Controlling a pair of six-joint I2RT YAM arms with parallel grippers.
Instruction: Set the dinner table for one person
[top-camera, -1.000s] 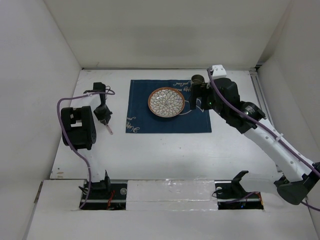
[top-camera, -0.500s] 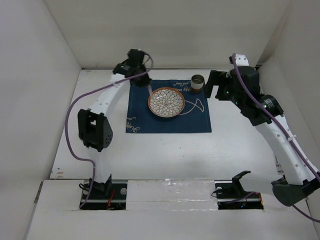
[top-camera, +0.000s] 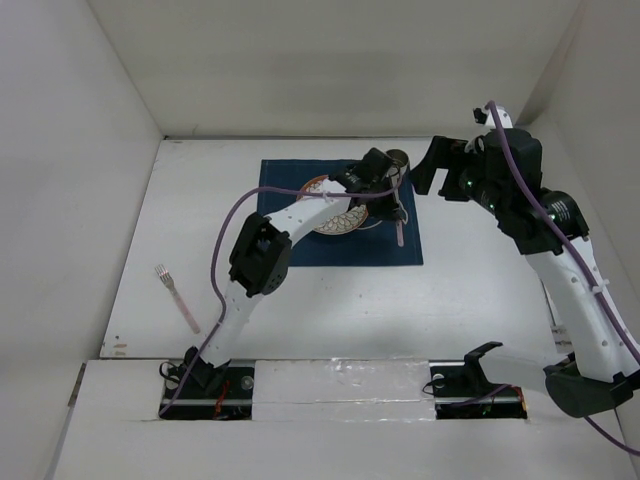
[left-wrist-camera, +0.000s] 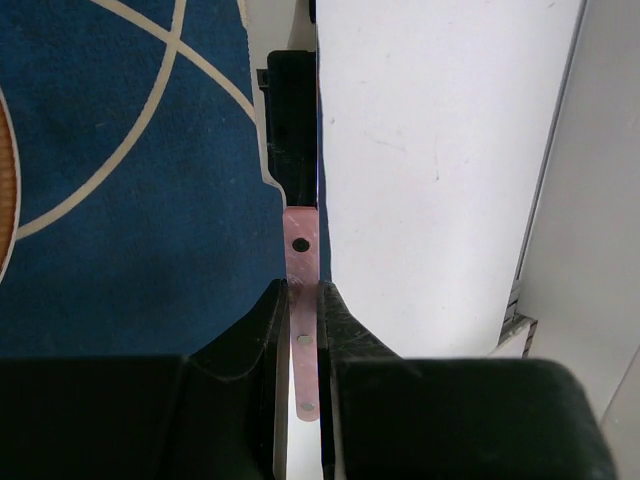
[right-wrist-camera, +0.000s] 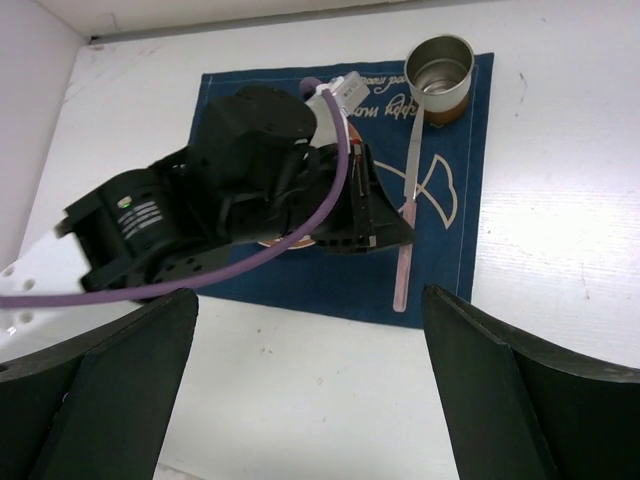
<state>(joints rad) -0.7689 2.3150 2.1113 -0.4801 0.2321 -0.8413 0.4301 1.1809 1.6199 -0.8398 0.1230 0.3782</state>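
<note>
Plate (top-camera: 342, 228): the left arm (top-camera: 300, 212) crosses its middle, so from above you get only its edges; in the right wrist view just a brown sliver shows.
Knife (left-wrist-camera: 300, 250): you see the near end of the pink handle past the fingers; the blade shows its flat side.
Left gripper (left-wrist-camera: 302, 290): its body is a black mass cut by the bottom edge.
Cup (top-camera: 397, 158): near side hidden from above.
Fork (top-camera: 178, 298): too small for you to count tines.
Mat (right-wrist-camera: 470, 200): lettering partly covered, unreadable.
Right gripper (right-wrist-camera: 310, 300): its fingers (right-wrist-camera: 110, 390) are dark, blurred, and cut by the bottom corners.
</note>
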